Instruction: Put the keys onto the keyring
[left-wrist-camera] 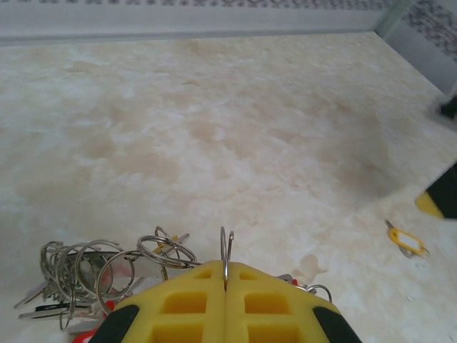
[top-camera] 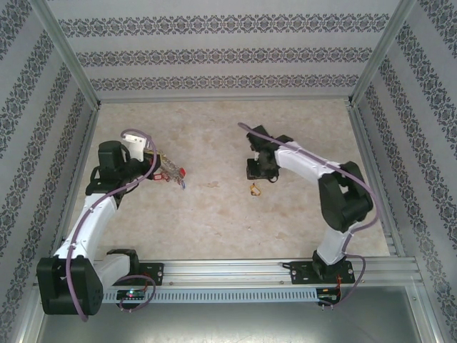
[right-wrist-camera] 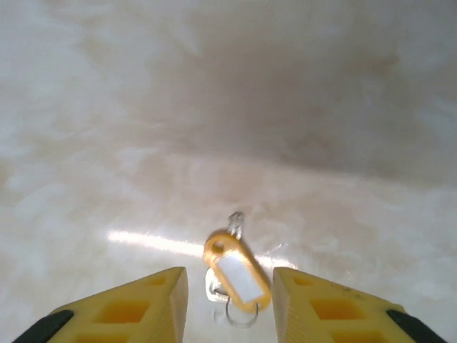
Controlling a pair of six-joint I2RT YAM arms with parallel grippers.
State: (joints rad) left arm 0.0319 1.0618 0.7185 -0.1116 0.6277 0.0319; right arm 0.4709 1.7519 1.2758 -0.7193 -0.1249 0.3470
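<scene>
The keyring [left-wrist-camera: 226, 246] stands pinched edge-up in the clenched left gripper [left-wrist-camera: 226, 277] beside a bunch of keys [left-wrist-camera: 78, 275], while the right gripper [right-wrist-camera: 230, 286], jaws apart, hovers over a loose yellow-tagged key [right-wrist-camera: 240, 277] on the table [right-wrist-camera: 228, 107], best straddled squarely before closing.

Top overhead; wrists low, sharing yellow-tagged key [right-wrist-camera: 235, 275].

Bright, diffuse overhead light. Right wrist view washed out: glare streak across tabletop [right-wrist-camera: 143, 243], broad soft shadow beyond, yellow-tagged key [right-wrist-camera: 235, 275] slightly blurred. Top view grainy.
</scene>
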